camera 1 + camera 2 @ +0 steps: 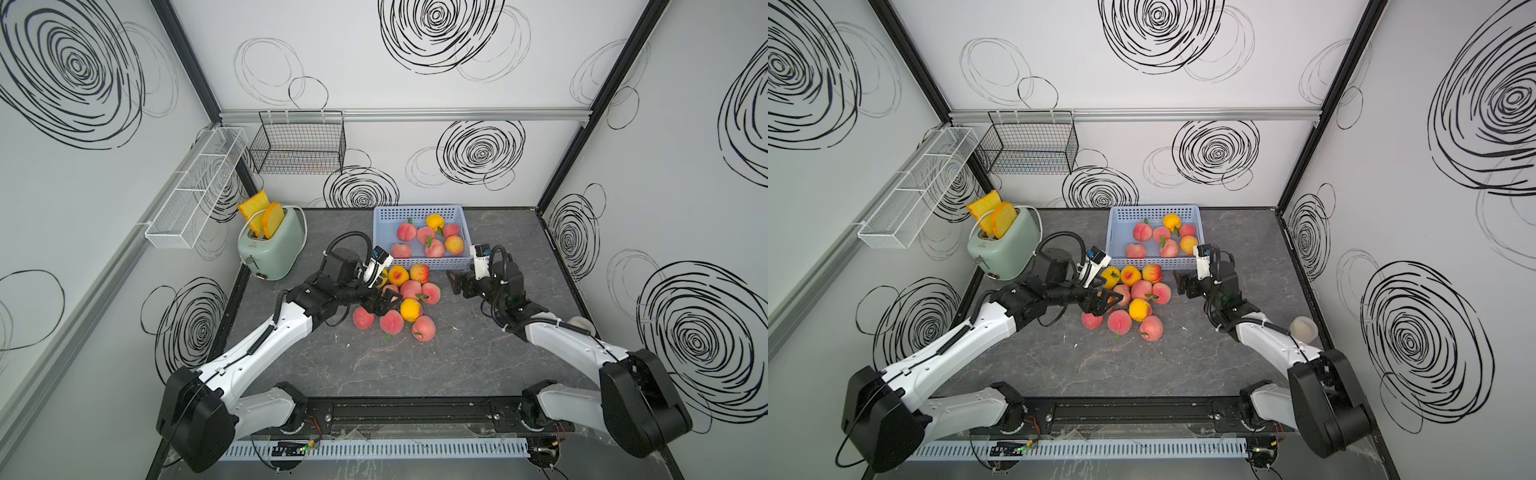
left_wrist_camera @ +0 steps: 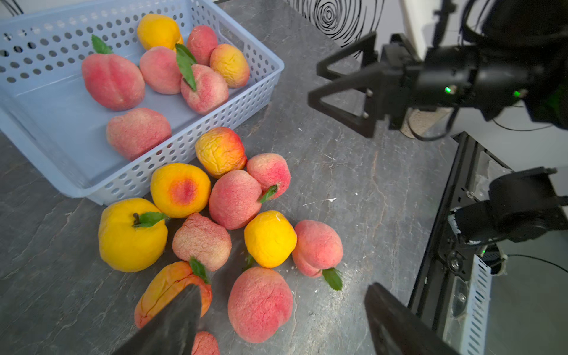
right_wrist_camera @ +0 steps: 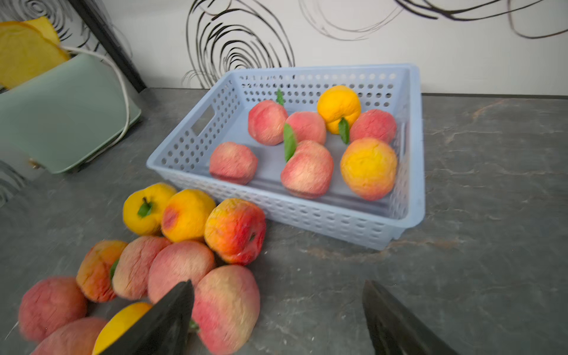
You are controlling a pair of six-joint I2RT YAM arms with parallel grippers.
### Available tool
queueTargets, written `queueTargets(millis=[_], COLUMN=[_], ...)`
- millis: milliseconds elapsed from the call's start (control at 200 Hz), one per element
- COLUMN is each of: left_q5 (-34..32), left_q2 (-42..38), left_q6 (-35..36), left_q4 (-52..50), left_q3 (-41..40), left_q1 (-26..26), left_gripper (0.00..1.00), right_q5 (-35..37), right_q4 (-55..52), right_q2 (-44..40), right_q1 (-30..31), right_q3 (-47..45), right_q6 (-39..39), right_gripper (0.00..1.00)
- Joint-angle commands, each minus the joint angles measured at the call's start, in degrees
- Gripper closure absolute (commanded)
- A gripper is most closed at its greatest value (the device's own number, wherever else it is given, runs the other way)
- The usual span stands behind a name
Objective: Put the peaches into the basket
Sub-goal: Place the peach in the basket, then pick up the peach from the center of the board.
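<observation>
Basket (image 1: pixel 417 214), table's 12 o'clock: approx. 7 peaches (image 1: pixel 406 232) in. Loose pile (image 1: pixel 410 289), basket's 6 o'clock: approx. 11 you've yet to move. Left gripper (image 1: pixel 390 300), pile's 9 o'clock: jaws apart, empty. Right gripper (image 1: pixel 454 282), 3 o'clock: same.

The pale blue perforated basket (image 1: pixel 440 262) stands upright and holds seven peaches. Five are pink, among them the leafed pink peach (image 1: pixel 434 248). One yellow peach (image 1: pixel 434 221) lies towards its far wall, and one orange-yellow peach (image 1: pixel 454 244) lies by the wall on the robot's right. Eleven more lie in a touching heap just outside the basket's near wall. The blushed yellow peach (image 1: pixel 398 275) and the red-orange peach (image 1: pixel 419 273) lie closest to that wall, and the outermost pink peach (image 1: pixel 423 328) lies farthest from it.
</observation>
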Motion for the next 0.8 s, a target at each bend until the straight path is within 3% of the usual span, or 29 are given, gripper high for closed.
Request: queueTargets(millis=[0, 235, 425, 795], left_q5=[-5.7, -15.6, -16.5, -19.7], left_q2=[1.8, 2.0, 3.2, 4.9], left_q6=[-5.3, -12.9, -17.2, -20.7], left_q4=[3.4, -0.2, -1.5, 1.1], left_q3=[-1.6, -4.8, -8.1, -12.7], left_q1=[0.5, 0.7, 0.9, 1.7], left_gripper=[0.13, 0.13, 0.13, 0.17], right_q5=[-1.7, -2.1, -4.3, -3.3], right_q4=[5.6, 3.8, 6.1, 6.8], right_q2=[-3.8, -15.0, -23.1, -20.8], right_q1=[4.8, 14.5, 16.4, 21.1], right_q3=[-5.5, -16.0, -20.4, -19.4], right_q6=[-0.7, -2.6, -3.1, -5.9], right_gripper=[0.11, 0.13, 0.13, 0.13])
